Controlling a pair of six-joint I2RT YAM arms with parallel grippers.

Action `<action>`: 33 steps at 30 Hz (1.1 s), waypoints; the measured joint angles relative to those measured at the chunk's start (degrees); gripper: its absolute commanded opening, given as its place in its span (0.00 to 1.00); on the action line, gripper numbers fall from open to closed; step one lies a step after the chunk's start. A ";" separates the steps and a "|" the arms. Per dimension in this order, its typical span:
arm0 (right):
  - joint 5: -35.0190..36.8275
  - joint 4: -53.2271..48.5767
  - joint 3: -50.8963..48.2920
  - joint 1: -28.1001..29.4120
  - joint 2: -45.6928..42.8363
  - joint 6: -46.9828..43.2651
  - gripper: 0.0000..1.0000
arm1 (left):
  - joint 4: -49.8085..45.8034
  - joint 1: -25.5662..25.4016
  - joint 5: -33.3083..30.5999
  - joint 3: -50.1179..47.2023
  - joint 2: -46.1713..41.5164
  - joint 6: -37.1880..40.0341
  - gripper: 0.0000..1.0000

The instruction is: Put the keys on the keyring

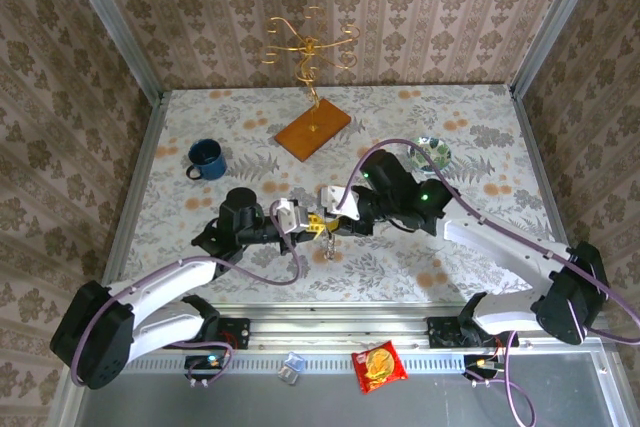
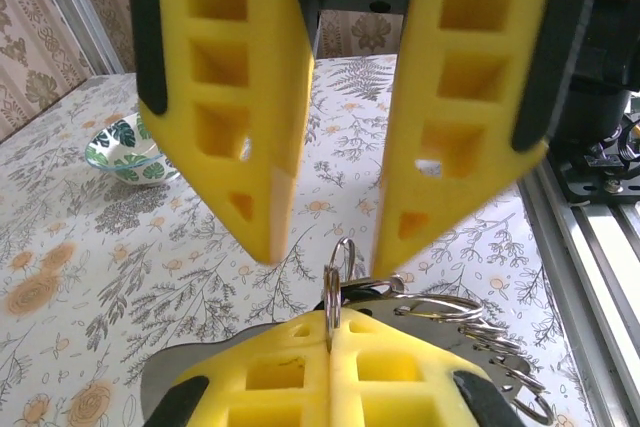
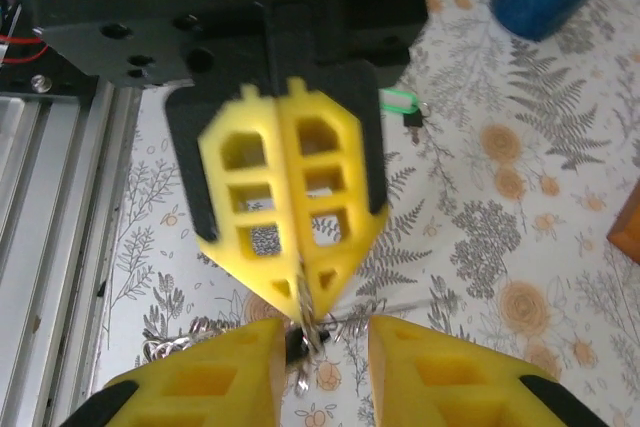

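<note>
Your left gripper (image 2: 330,327) is pressed shut, pinching the keyring (image 2: 334,282) edge-up. The right gripper (image 3: 327,342) hangs spread either side of it. The green key (image 3: 399,102) lies on the table, so I'd hold the ring steady and line up squarely.

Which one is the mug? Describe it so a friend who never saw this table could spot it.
On the flower-patterned table, find the orange-brown wooden board under the gold wire stand at the far middle. The mug stands alone left of that board, nearer the left wall. It is dark blue with a handle, unlike the green-patterned bowl on the right.
</note>
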 measured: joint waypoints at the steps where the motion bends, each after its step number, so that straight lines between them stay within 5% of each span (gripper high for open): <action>1: -0.31 0.24 -0.68 -0.50 -0.57 0.68 0.29 | 0.00 0.00 0.00 0.00 -0.15 -0.02 0.00; 9: -1.73 0.42 -2.67 -1.25 -1.27 2.73 0.20 | 0.24 0.00 0.02 0.00 -0.72 -0.22 0.00; 15: -2.51 0.39 -2.69 -1.27 -1.27 3.32 0.00 | 0.24 0.00 0.00 0.00 -0.76 -0.42 0.00; 29: -2.80 3.56 -4.96 -1.95 0.26 3.87 0.00 | 2.19 0.00 0.55 -0.39 -0.66 -1.97 0.00; 33: -3.04 6.47 -6.84 -2.05 -0.37 4.07 0.22 | 2.69 0.00 0.81 -0.48 -0.63 -2.23 0.00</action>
